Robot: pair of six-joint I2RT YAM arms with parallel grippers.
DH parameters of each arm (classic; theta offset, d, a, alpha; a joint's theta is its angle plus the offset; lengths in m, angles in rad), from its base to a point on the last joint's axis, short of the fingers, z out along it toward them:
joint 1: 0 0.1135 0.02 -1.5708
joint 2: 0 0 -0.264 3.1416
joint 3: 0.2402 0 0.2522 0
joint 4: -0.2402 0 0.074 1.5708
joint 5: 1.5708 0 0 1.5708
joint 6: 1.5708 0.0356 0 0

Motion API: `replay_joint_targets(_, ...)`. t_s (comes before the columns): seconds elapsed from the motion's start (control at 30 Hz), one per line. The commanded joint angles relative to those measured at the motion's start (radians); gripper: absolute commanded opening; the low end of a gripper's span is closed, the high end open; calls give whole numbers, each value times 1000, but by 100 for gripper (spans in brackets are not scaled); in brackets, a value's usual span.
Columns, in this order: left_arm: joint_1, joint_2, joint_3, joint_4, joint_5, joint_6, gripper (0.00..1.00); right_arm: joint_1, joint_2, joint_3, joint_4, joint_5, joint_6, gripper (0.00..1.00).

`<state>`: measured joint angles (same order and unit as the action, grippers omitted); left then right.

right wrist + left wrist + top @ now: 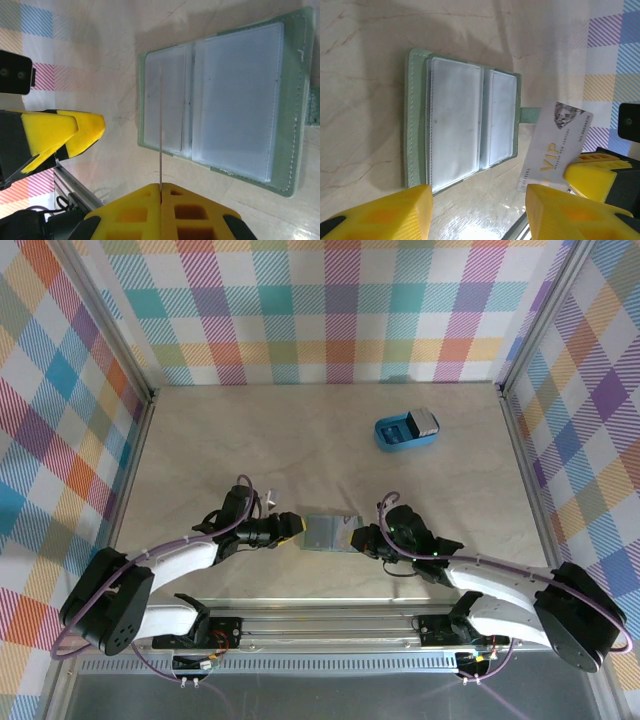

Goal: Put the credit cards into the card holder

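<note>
Starting at the left of the top view, the left gripper (292, 528) sits low over the table (200, 440), its tips just beside the left edge of the card holder (328, 532). Its wrist camera shows the two yellow fingers (385, 212) standing apart with nothing between them. The near edge of the holder lies just ahead of the gap.

The holder lies flat and spread open. It is sage-green outside, with clear pocket sleeves (455, 125) facing up and a small strap tab (530, 114) poking out on the side towards the other arm.

To its right, the right gripper (358, 538) is pinched tight on a credit card (557, 145), a pale one printed "VIP" in gold. From the right wrist camera the card shows edge-on as a thin line. It rises from the closed fingers and reaches over the holder's narrower sleeve; whether it touches the sleeve cannot be told.

Further right and well back on the table, a blue tray (400, 435) holds what look like more cards (425, 422).
</note>
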<state>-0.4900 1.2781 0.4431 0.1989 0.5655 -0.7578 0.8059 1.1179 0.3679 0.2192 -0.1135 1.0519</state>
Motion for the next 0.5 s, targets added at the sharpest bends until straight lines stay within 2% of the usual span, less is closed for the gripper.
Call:
replay_joint_targets(0.0,-12,33,-4,94,22,-1,50,6,41,45,7,32,-38,0)
replay_joint_targets(0.47,-68,196,62,117,-17,33,50,6,154,119,-25,30,-109,0)
